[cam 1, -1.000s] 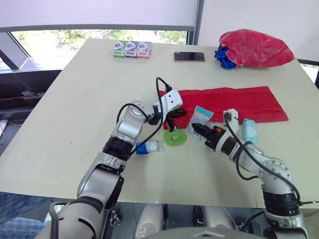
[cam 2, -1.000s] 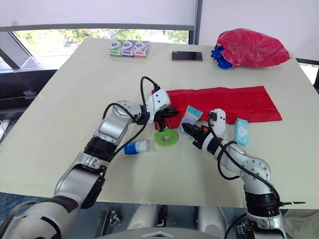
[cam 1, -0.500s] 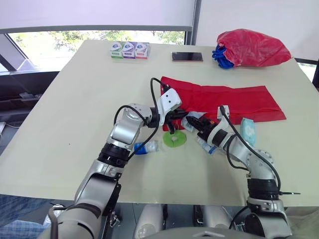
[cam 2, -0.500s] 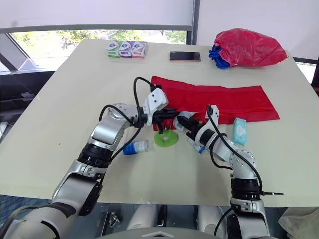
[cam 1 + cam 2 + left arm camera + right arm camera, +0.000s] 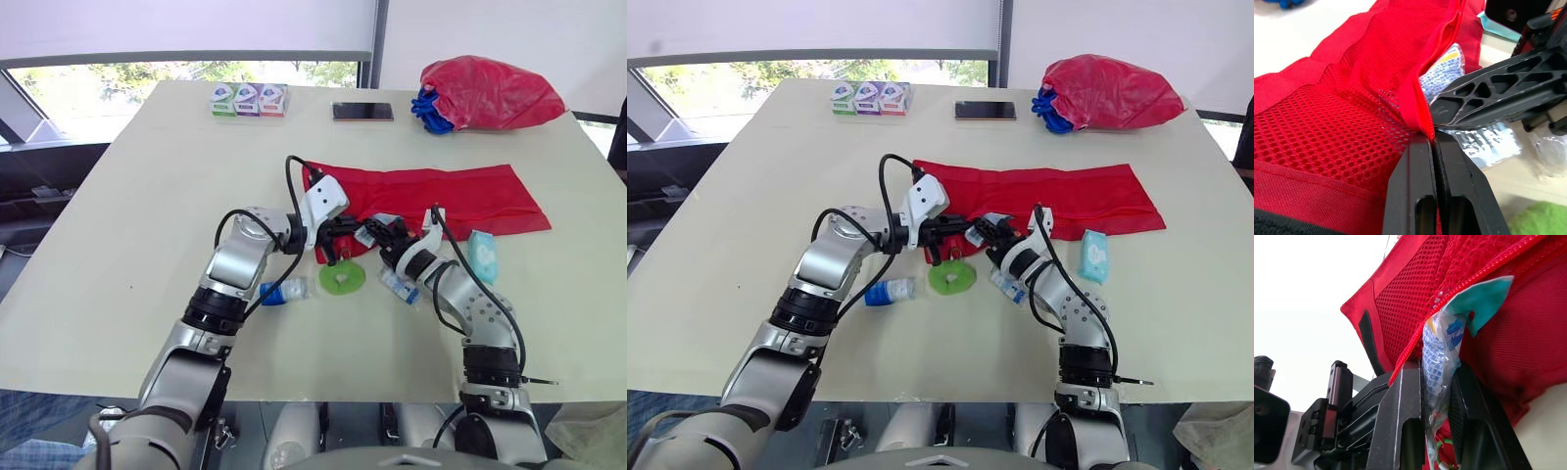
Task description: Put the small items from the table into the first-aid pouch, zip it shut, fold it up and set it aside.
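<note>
The red mesh first-aid pouch lies unfolded across the table's middle. My left gripper is shut on the pouch's zipper edge at its left end, holding the opening up. My right gripper is shut on a clear blue-and-teal packet, whose top sits inside the opening. On the table in front of the pouch lie a green round item, a small blue-capped bottle and a clear packet. A teal wipes pack lies to the right.
At the far edge are three small boxes, a phone and a red bag with blue cloth. Bare tabletop stretches to the left and along the near edge.
My right gripper has carried the packet left, from the table in front of the pouch to its opening. My left gripper has stayed shut on the pouch edge. The camera has shifted slightly.
</note>
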Available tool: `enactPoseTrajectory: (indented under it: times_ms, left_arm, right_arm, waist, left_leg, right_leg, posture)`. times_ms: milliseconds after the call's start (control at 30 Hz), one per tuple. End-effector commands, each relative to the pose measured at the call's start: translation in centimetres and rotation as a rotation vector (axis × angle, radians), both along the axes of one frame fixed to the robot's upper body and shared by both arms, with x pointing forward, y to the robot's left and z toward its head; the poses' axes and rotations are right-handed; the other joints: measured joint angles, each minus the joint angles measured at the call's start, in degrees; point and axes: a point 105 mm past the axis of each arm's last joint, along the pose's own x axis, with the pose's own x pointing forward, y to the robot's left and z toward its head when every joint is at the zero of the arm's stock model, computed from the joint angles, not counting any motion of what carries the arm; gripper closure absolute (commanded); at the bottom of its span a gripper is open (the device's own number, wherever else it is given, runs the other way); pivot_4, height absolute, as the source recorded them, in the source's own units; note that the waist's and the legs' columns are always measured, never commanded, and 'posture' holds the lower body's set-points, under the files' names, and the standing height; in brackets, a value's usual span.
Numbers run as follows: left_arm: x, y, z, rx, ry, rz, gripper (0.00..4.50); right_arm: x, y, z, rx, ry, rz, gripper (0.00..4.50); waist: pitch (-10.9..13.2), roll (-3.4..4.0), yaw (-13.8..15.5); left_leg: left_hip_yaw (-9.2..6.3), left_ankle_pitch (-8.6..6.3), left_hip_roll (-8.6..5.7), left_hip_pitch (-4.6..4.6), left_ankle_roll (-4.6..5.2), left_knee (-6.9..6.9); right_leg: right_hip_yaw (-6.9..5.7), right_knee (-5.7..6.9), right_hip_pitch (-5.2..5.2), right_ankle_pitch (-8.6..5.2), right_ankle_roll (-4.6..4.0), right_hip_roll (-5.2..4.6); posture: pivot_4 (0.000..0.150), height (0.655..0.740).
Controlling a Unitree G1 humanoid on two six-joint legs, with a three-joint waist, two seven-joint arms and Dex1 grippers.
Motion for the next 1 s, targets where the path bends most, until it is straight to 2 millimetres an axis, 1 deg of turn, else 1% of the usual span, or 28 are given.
enactPoseTrajectory:
  times_ms: [33, 167, 400, 633, 833, 900, 1000]
  left_arm:
    - [-1.4, -2.5, 1.4, -0.077, -0.016, -0.107, 4.46]
    - [-1.1, -2.6, 1.9, -0.105, -0.027, -0.095, 4.46]
    - [-1.5, -3.1, 1.9, -0.134, -0.028, -0.104, 4.46]
    - [-1.1, -3.4, 2.5, -0.164, -0.059, -0.082, 4.46]
    - [-1.4, -3.6, 2.2, -0.178, -0.057, -0.083, 4.46]
    - [-1.3, -3.5, 2.2, -0.181, -0.066, -0.065, 4.46]
    - [-0.5, -2.5, 2.0, -0.219, -0.039, 0.000, 4.46]
  right_arm:
    - [0.1, 0.8, 1.3, -0.041, -0.081, 0.025, 4.40]
    - [-0.3, 0.8, 0.1, -0.101, -0.066, 0.040, 4.40]
    - [-0.6, 1.4, -0.3, -0.164, -0.082, 0.098, 4.40]
    - [-1.3, 2.1, -1.2, -0.239, -0.084, 0.171, 4.40]
    - [-1.1, 2.1, -1.2, -0.262, -0.092, 0.178, 4.40]
    - [-1.1, 2.1, -1.2, -0.265, -0.097, 0.185, 4.40]
    - [-1.4, 1.8, -1.5, -0.271, -0.089, 0.184, 4.40]
  waist:
    - [0.00, 0.00, 0.01]
    - [0.00, 0.00, 0.02]
    - [0.00, 0.00, 0.00]
    - [0.00, 0.00, 0.03]
    - [0.00, 0.00, 0.02]
    - [0.00, 0.00, 0.02]
    - [0.00, 0.01, 0.04]
  left_leg:
    - [0.00, 0.00, 0.00, 0.00, 0.00, 0.00]
    - [0.00, 0.00, -0.01, 0.00, 0.00, 0.00]
    - [0.01, 0.00, 0.00, 0.01, 0.00, 0.00]
    - [0.01, 0.00, -0.01, 0.01, 0.00, 0.00]
    - [0.01, 0.00, -0.01, 0.02, 0.00, -0.01]
    - [0.01, 0.00, 0.00, 0.02, 0.00, -0.01]
    - [0.01, 0.00, -0.01, 0.02, 0.00, -0.01]
  right_leg:
    - [0.00, 0.00, 0.00, 0.00, 0.00, 0.00]
    - [0.00, 0.00, 0.00, 0.00, 0.00, 0.00]
    - [0.02, 0.00, 0.00, 0.00, 0.00, 0.01]
    - [0.02, 0.00, 0.00, 0.00, 0.00, 0.00]
    - [0.02, 0.00, 0.00, 0.00, 0.00, 0.01]
    - [0.03, 0.00, 0.00, 0.00, 0.00, 0.01]
    - [0.03, 0.00, 0.01, 0.00, 0.00, 0.00]
  posture:
    - [0.150, 0.7400]
    - [0.150, 0.7400]
    - [0.150, 0.7400]
    - [0.150, 0.7400]
    - [0.150, 0.7400]
    - [0.150, 0.7400]
    - [0.150, 0.7400]
